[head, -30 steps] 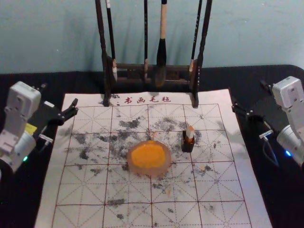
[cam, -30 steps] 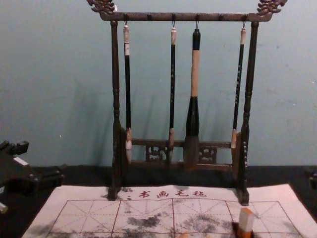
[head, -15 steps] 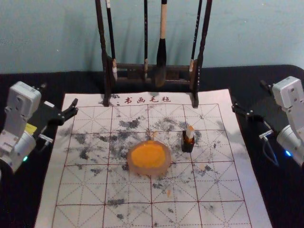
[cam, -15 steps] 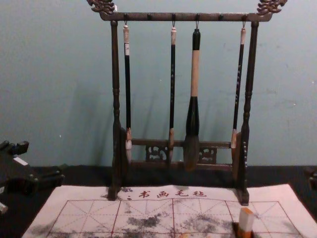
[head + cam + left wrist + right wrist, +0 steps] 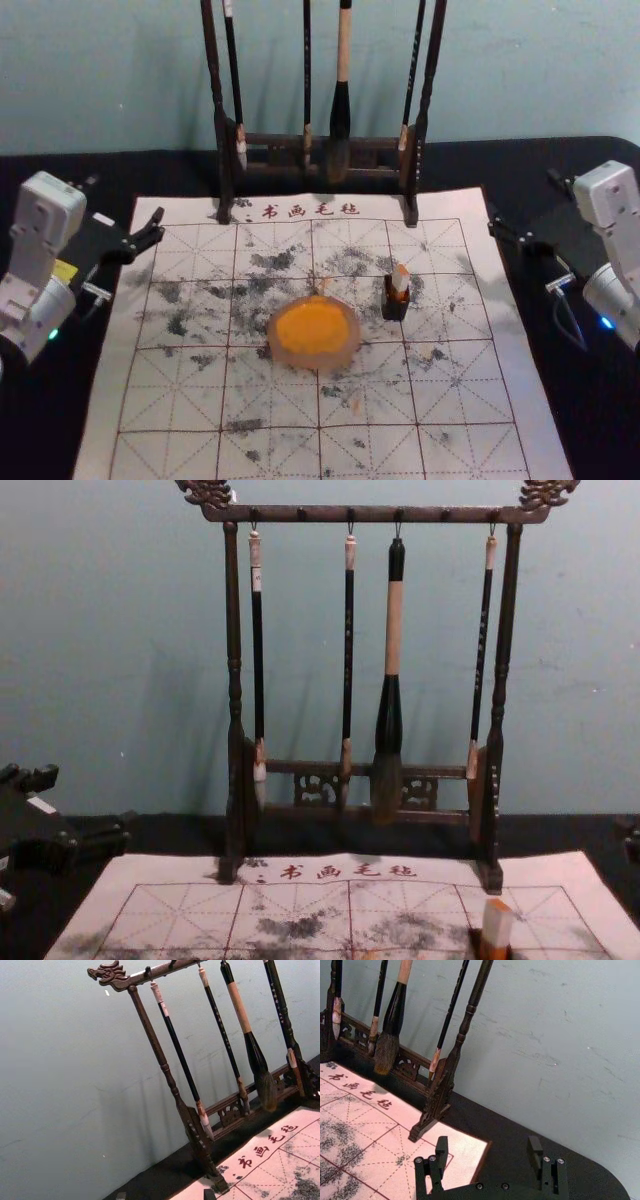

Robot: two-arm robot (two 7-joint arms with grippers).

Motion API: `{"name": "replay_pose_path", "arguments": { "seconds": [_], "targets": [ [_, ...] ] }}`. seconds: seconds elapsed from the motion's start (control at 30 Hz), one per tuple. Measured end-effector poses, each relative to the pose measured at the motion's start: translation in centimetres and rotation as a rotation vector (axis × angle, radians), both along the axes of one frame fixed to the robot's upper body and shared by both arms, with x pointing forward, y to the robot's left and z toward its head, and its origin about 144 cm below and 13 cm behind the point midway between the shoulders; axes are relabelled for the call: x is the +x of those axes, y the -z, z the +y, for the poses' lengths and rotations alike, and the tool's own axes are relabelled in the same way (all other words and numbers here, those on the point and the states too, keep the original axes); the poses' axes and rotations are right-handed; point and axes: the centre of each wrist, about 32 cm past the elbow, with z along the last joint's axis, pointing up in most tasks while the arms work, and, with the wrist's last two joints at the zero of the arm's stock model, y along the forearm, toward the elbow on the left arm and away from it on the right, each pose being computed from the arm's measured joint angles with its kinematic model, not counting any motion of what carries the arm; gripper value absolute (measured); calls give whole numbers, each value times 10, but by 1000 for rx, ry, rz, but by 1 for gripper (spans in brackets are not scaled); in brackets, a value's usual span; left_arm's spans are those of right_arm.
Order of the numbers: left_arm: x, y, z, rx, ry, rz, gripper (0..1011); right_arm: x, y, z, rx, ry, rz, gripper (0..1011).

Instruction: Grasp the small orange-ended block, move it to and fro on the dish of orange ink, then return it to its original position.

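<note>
Fingers of the left gripper (image 5: 127, 196) stand wide apart beside the upper left corner of the mat (image 5: 108, 400); the left wrist view cuts them down to two dark tips at its bottom edge. The arm behind is cut off by the head view's left edge. The rack (image 5: 222, 150) stands at the mat's far edge, its top cropped in the head view; the chest view gives the full top rail, carved ends and hooks, with four brushes (image 5: 341, 110) hanging. Nearer, the dish (image 5: 345, 355) rests on the mat, orange ink (image 5: 312, 328) within its pale rim. Just right of it, in the small black holder (image 5: 392, 311), stands the block (image 5: 401, 277), upright, its foot hidden by the holder walls. From the side, the chest view shows the block's white upper part above an orange stretch, with the holder partly cropped below. The right gripper (image 5: 521, 192) is beside the upper right corner of the mat; the right wrist view shows its fingers set wide, both tips in full, while the chest view crops it to a dark sliver.
</note>
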Motion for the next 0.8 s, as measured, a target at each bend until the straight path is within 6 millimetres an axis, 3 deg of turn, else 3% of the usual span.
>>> {"name": "replay_pose_path", "arguments": {
  "seconds": [0.3,0.8],
  "targets": [
    [0,0,0,0,0,0,1001,0,0,0,1,0,0,1003],
    [0,0,0,0,0,0,1001,-44,0,20,159,-118,226,1002]
  ]
}}
